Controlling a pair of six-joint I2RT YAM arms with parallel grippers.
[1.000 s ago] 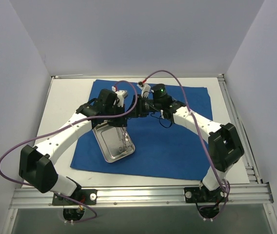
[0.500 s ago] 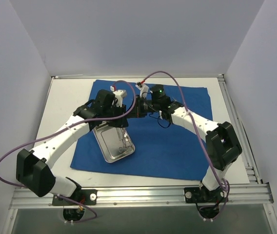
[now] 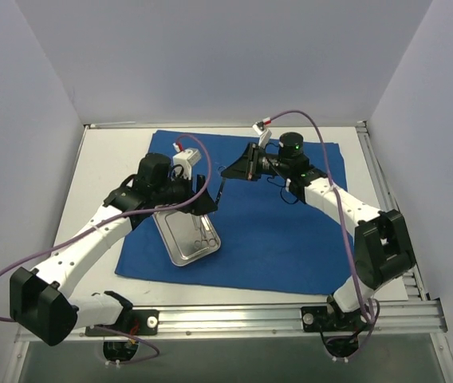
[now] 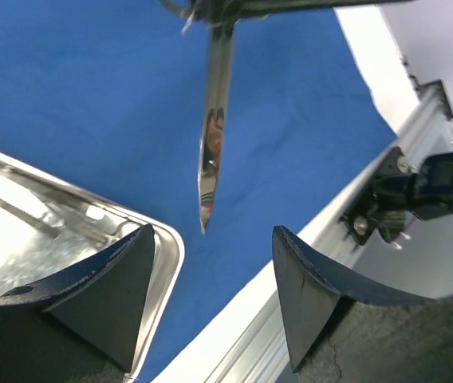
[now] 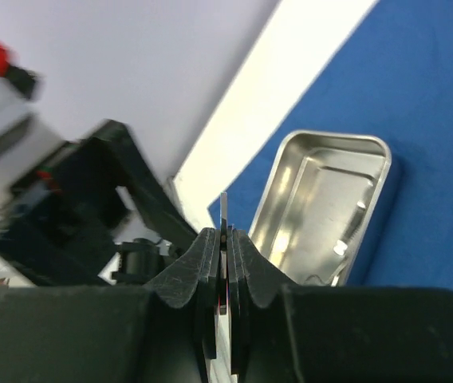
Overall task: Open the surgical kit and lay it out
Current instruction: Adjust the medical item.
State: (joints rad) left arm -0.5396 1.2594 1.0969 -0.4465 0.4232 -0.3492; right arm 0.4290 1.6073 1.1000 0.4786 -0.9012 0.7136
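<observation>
The royal-blue cloth (image 3: 282, 223) lies spread flat on the table, and the steel tray (image 3: 175, 249) rests on its left part with small instruments (image 3: 202, 236) inside. My right gripper (image 3: 233, 172) hovers above the cloth behind the tray, shut on a thin steel instrument (image 3: 222, 190) that hangs down and to the left. The right wrist view shows my right gripper (image 5: 225, 239) clamped on the instrument's (image 5: 223, 206) thin edge, tray (image 5: 374, 152) beyond. My left gripper (image 3: 204, 201) is open over the tray's far end. In the left wrist view the instrument's blade (image 4: 213, 152) hangs free above my left gripper (image 4: 214, 271).
Bare white table (image 3: 107, 167) flanks the cloth on the left. An aluminium rail (image 3: 234, 315) runs along the near edge, with the right arm's base (image 4: 418, 191) on it. Purple cables (image 3: 314, 120) loop over both arms. Grey walls enclose three sides.
My left gripper let go of the instrument, opened and drew back to the left. My right gripper shut on the instrument and carried it to the right, away from the left arm.
</observation>
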